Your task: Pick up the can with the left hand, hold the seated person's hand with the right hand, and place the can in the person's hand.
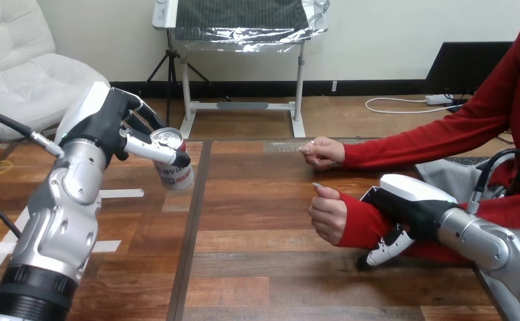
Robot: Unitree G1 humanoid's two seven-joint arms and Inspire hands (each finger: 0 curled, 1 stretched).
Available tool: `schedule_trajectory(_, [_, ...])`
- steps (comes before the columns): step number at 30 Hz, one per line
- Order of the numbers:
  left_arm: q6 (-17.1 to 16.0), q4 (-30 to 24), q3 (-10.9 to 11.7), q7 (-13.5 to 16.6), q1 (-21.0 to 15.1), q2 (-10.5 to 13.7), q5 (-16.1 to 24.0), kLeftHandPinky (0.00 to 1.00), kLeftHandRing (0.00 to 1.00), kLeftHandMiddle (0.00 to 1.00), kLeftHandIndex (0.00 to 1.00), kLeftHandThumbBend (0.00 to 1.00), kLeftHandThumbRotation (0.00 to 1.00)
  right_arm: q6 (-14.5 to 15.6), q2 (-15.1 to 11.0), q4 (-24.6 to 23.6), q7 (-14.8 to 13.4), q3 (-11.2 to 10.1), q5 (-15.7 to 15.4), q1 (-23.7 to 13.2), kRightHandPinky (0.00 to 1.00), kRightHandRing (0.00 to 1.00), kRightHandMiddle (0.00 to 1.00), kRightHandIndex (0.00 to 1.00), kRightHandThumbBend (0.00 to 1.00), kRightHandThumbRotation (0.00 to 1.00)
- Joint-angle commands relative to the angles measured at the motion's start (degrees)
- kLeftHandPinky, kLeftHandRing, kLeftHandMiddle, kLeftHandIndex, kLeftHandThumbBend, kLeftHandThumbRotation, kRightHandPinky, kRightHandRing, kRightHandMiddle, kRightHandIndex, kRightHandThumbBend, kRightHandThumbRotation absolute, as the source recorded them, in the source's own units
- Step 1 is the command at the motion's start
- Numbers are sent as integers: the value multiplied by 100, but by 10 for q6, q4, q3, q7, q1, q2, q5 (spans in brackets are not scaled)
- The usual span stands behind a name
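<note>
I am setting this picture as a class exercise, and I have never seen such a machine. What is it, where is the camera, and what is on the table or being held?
This is a humanoid robot, seen from a camera on its own head that looks down across a wooden table. The silver arms are its own. Its left hand holds a can above the table. Its right hand lies over the red-sleeved forearm of a seated person, and its fingers curl round the sleeve. The person's nearer hand seems to hold nothing.
</note>
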Motion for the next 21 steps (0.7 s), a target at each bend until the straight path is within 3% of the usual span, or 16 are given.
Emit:
schedule_trajectory(1, [-16, -24, 13, 2, -38, 15, 6, 30, 36, 41, 41, 81, 0, -5, 2, 7, 1, -9, 12, -30, 29, 32, 38, 38, 69, 8])
schedule_trajectory(21, [-14, -24, 11, 0, -39, 14, 7, 29, 36, 41, 42, 80, 0, 0, -8, -7, 7, -14, 23, -38, 32, 35, 40, 40, 66, 15])
